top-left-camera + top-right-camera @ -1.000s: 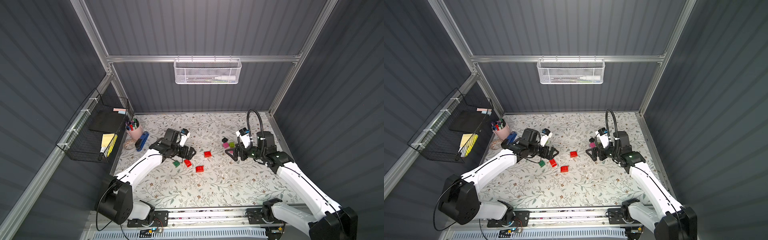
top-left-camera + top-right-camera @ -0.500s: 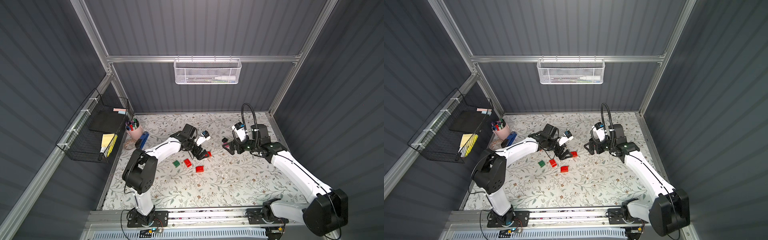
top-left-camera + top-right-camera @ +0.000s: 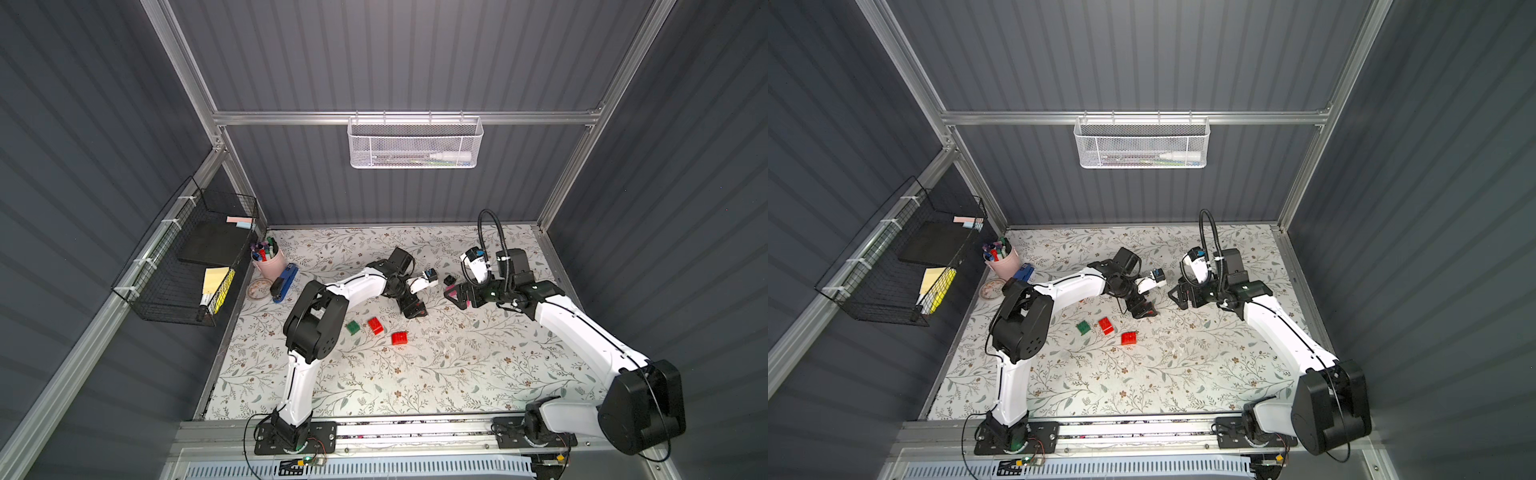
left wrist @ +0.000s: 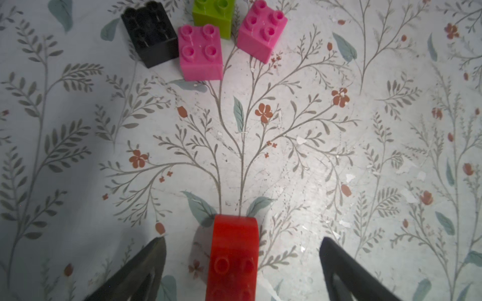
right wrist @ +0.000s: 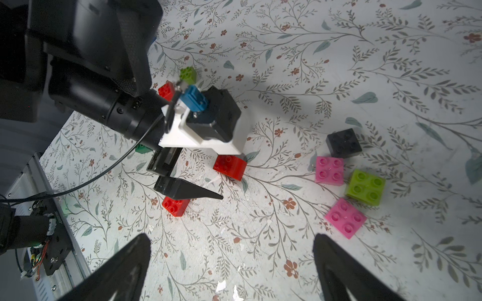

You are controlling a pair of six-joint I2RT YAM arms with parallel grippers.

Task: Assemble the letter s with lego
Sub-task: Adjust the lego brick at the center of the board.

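Observation:
My left gripper (image 4: 241, 243) is open low over the table, and a red lego brick (image 4: 233, 258) lies between its fingers with a gap on each side. In both top views this gripper (image 3: 413, 309) (image 3: 1144, 309) is mid-table. Beyond it sit a black brick (image 4: 150, 34), two pink bricks (image 4: 200, 52) (image 4: 262, 30) and a lime green one (image 4: 212, 15). My right gripper (image 5: 232, 242) (image 3: 455, 295) is open and empty beside this cluster, with a pink brick (image 5: 345, 217) by one finger. A dark green brick (image 3: 353, 327) and two red bricks (image 3: 375, 325) (image 3: 400, 338) lie front-left.
A pink pen cup (image 3: 268, 259), a blue stapler (image 3: 284, 282) and a tape roll (image 3: 257, 289) stand at the table's left edge. A black wire basket (image 3: 187, 257) hangs on the left wall and a white mesh basket (image 3: 415, 143) on the back wall.
My left gripper has swung right, from beside the dark green brick to a spot straddling the far red brick. My right gripper shifted slightly left and back, still open.

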